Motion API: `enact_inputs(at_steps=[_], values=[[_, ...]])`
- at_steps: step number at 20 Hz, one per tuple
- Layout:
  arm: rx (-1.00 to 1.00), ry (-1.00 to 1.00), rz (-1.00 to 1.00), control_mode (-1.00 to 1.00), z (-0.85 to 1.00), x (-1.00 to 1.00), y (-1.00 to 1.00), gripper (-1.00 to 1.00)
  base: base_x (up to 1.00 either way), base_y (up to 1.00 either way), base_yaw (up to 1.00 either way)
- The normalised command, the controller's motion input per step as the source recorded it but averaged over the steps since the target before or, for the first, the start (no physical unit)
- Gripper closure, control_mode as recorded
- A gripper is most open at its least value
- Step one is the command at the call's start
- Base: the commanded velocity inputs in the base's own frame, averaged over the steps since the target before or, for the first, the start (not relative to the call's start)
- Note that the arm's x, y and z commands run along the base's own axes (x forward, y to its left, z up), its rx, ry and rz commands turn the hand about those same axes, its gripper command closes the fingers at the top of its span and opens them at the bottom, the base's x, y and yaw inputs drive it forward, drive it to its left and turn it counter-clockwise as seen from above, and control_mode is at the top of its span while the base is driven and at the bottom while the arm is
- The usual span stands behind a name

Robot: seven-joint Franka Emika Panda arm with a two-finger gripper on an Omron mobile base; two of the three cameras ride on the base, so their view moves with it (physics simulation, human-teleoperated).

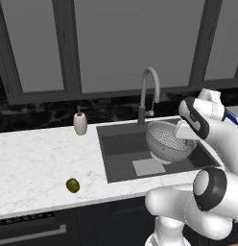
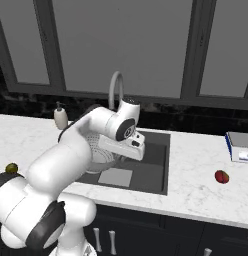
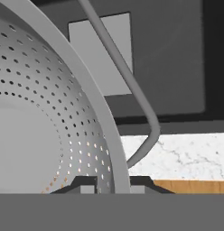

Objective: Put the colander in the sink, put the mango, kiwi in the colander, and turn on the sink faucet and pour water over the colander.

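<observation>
Your claw point(image 3: 112, 186) is pinching the colander point(image 1: 170, 141) by its rim, tilted over the sink point(image 1: 122, 158). Level it and lower it onto the basin floor before letting go. The kiwi point(image 1: 73, 185) waits on the counter point(image 1: 34, 158).

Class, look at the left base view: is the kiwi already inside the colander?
No. The kiwi lies on the white marble counter, left of the sink, well apart from the colander.
</observation>
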Motion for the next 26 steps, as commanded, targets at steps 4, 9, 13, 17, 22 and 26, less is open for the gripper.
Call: enact_inputs(at_steps=[4, 9, 13, 17, 22, 26], values=[[0.03, 0.0, 0.07, -1.0, -0.35, 0.6, -0.01, 1.0, 0.0, 0.0, 0.0], [0.02, 0.0, 0.01, -1.0, -0.37, 0.39, 0.0, 1.0, 0.0, 0.0, 0.0], [0.0, 0.0, 0.0, -1.0, -0.4, 0.26, 0.06, 1.0, 0.0, 0.0, 0.0], [0.0, 0.0, 0.0, -1.0, -0.32, 0.37, 0.03, 1.0, 0.0, 0.0, 0.0], [0.0, 0.0, 0.0, -1.0, -0.29, 0.28, -0.03, 1.0, 0.0, 0.0, 0.0], [0.0, 0.0, 0.0, -1.0, -0.19, 0.11, -0.23, 1.0, 0.0, 0.0, 0.0]])
